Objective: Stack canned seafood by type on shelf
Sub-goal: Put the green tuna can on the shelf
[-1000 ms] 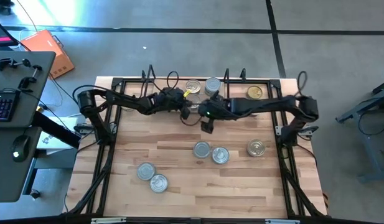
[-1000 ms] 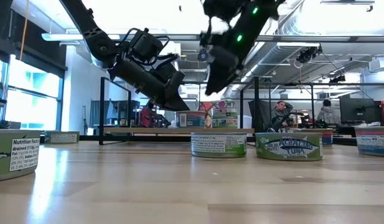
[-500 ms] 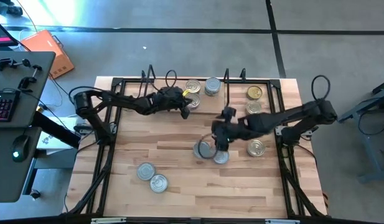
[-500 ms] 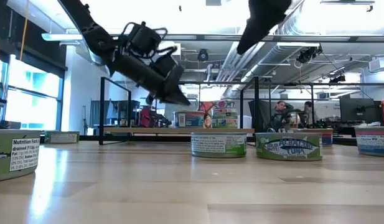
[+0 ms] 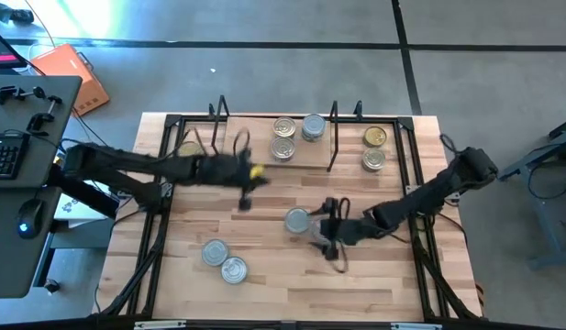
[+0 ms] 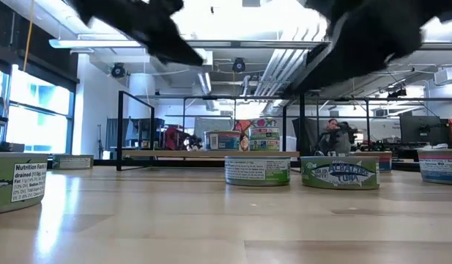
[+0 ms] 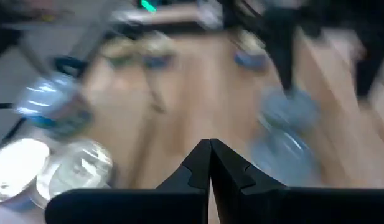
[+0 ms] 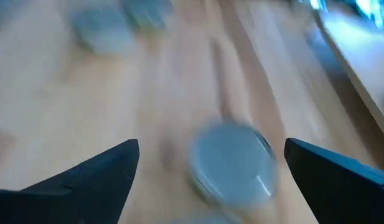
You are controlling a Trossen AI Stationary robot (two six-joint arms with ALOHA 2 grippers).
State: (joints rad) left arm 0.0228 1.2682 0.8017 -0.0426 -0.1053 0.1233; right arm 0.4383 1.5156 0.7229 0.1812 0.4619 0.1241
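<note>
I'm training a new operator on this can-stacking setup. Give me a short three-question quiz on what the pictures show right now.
1. True or false: the left gripper is shut and holds nothing.
2. Which gripper hovers, jaws wide, over a silver-topped tin in the middle of the table? A) left B) right
3. How many tins stand together near the table's front left corner?

Key: 1. True. 2. B. 3. Two.

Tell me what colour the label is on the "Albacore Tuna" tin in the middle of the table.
Green and white, with blue lettering; the tuna tin shows best in the low view.
</note>
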